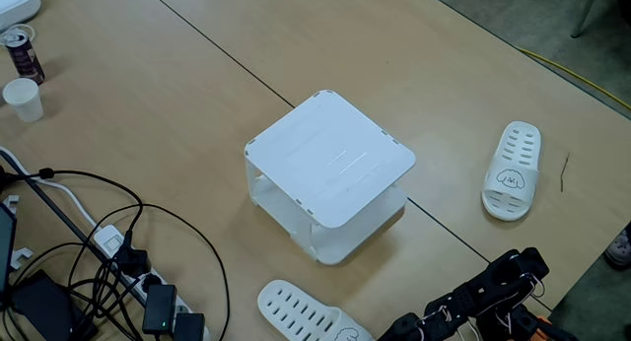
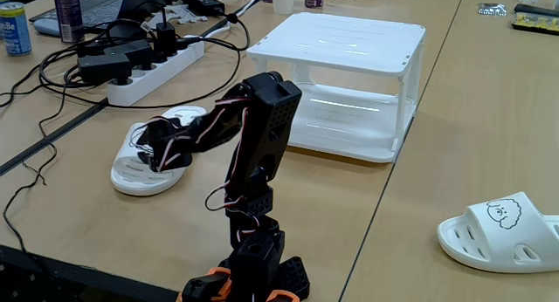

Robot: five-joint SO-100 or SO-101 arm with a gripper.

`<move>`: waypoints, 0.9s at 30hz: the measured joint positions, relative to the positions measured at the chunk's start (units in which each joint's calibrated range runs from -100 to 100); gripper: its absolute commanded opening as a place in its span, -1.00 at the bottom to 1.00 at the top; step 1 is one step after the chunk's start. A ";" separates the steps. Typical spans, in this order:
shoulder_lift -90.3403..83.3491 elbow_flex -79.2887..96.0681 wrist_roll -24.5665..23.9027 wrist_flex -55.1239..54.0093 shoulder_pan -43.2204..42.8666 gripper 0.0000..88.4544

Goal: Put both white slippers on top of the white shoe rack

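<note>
While end effector [image 2: 157,149] grip unclear, white vented slippers [image 1: 512,170], puppy outline, rounded white shoe rack [image 1: 330,159].

The black arm [image 2: 262,154] rises from its base at the table edge, folds at the elbow and reaches leftward and down in a fixed view; its gripper [image 2: 150,149] sits low; jaw state unclear.

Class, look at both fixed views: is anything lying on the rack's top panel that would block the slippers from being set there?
Nothing visible does. The top panel of the white shoe rack is bare in both fixed views. One white slipper and the other slipper lie on the table beside it.
</note>
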 measured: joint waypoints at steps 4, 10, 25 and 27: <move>0.16 -6.38 0.00 13.73 -1.50 -0.98; 2.97 -15.45 0.00 28.15 -1.35 -0.98; 19.96 -34.68 0.00 29.96 -1.27 -0.98; 21.61 -34.77 0.00 29.96 -1.27 -0.98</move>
